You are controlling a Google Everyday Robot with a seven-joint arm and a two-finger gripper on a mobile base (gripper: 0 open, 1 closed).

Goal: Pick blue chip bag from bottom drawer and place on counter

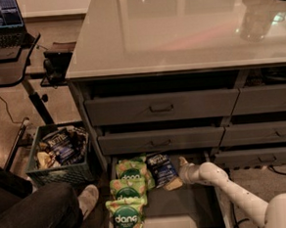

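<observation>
You had the end effector (179, 174) down in the open drawer (189, 208), below the front edge of the table (177, 40), right against the right side of the blue bag (159, 168). The bag lay on the drawer floor toward the back, just beside the green bags (129, 179) on its left. So, as far as I could judge, the pick was not yet done: nothing was lifted, and the table carried no bag. What was left for you, by my reckoning, was to secure the grip, raise the bag clear of the drawer and the front edge, and set it on the table. You could not tell whether the end effector was spread, pressed together or pinching the bag, since it merged with the bag's edge. The arm (237, 193) ran out at the bottom right, the drawer's near end was cut off, and the dim shapes (254, 22) near the table's far right corner were too unclear to name.
</observation>
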